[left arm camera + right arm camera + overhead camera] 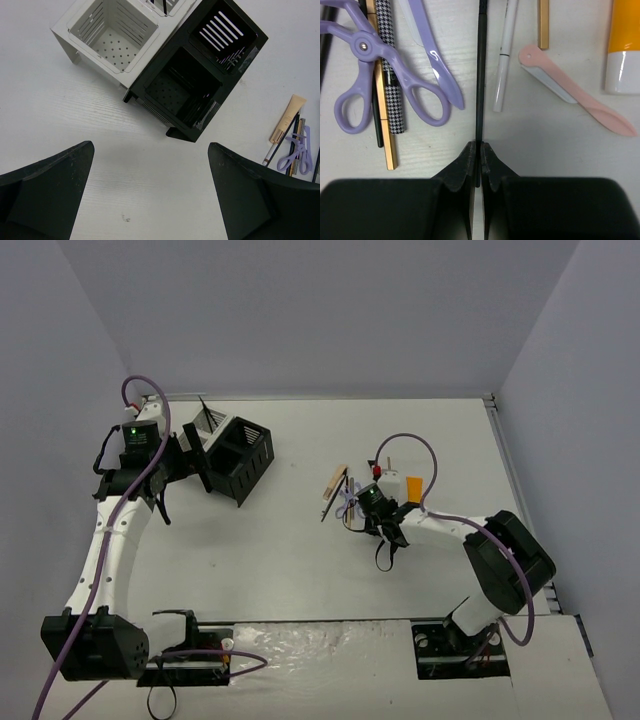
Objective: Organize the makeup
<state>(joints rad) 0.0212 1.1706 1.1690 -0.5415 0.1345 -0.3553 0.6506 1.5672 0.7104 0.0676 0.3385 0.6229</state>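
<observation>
One black pencil [481, 75] sits pinched in the right gripper [476, 149]

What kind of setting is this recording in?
Probably a lab test cell, not a home: a bare white table walled by plain panels, with staged makeup and mesh organizer boxes.

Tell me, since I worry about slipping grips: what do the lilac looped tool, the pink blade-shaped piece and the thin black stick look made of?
The lilac looped tool: likely glossy plastic, bright highlights, metal-looking rivet. The pink blade-shaped piece: probably matte plastic, no shine. The thin black stick, pinched by the right gripper: dull finish; plastic or painted wood, cannot tell.
</observation>
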